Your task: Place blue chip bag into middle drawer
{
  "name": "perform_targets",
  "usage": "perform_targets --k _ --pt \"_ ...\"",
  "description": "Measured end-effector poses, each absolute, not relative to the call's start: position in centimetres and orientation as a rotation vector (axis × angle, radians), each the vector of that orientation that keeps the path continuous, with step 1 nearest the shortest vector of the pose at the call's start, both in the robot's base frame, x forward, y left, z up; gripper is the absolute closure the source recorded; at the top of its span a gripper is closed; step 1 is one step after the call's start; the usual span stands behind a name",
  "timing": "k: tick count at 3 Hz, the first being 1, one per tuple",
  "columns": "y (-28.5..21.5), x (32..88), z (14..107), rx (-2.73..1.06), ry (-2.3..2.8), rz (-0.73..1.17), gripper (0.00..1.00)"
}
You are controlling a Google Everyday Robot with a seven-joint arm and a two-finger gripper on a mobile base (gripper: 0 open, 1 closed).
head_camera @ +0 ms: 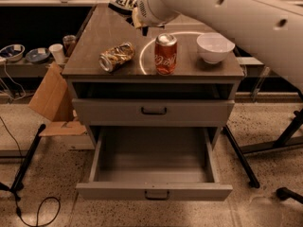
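The blue chip bag (123, 2), dark with white lettering, hangs from my gripper above the back of the cabinet top. My gripper (140, 19) is at the end of the white arm that reaches in from the upper right. It holds the bag. The middle drawer (154, 192), the lowest one of the grey cabinet, is pulled fully open and nothing lies in it.
On the cabinet top are a crushed golden can (116, 56), an upright red soda can (165, 54) and a white bowl (215, 47). The drawer front above (154, 111) is shut. Cardboard (49, 96), cups (57, 52) and black stand legs (26, 160) are at the left.
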State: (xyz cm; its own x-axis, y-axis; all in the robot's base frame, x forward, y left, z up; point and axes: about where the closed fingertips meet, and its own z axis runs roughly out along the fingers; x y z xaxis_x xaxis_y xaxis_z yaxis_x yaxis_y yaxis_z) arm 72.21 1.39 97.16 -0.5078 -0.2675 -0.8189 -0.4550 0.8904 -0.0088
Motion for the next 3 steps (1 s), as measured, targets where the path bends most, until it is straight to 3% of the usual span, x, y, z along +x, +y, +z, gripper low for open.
perform_targets --k 3 --pt "2.3 61.0 102.6 -0.599 1.971 0.341 1.0"
